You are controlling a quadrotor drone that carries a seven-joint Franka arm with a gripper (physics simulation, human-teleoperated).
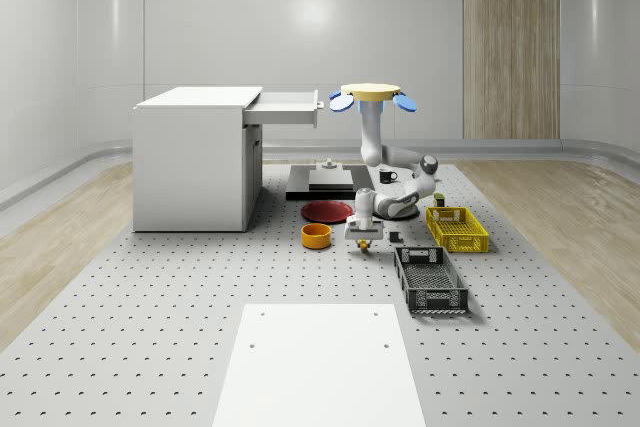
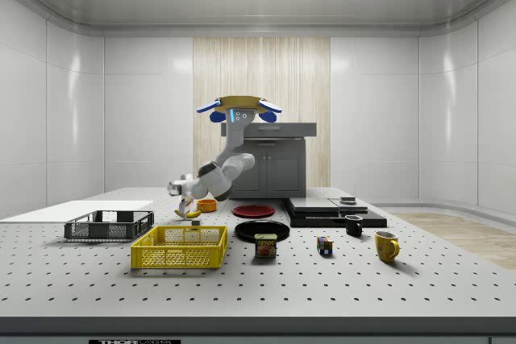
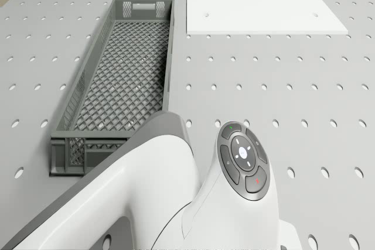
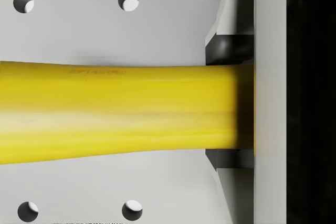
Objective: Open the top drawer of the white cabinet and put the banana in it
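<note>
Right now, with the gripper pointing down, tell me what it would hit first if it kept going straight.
The yellow banana: it lies across the line of the gripper, between its fingers. Right behind it is the perforated grey table. The drone hovers beside the open white cabinet drawer.

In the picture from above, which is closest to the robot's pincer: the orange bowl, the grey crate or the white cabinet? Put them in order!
From the pincer:
1. Orange bowl, just to the view's left.
2. Grey crate, to the right, nearer the camera.
3. White cabinet, far left, farthest.
</note>
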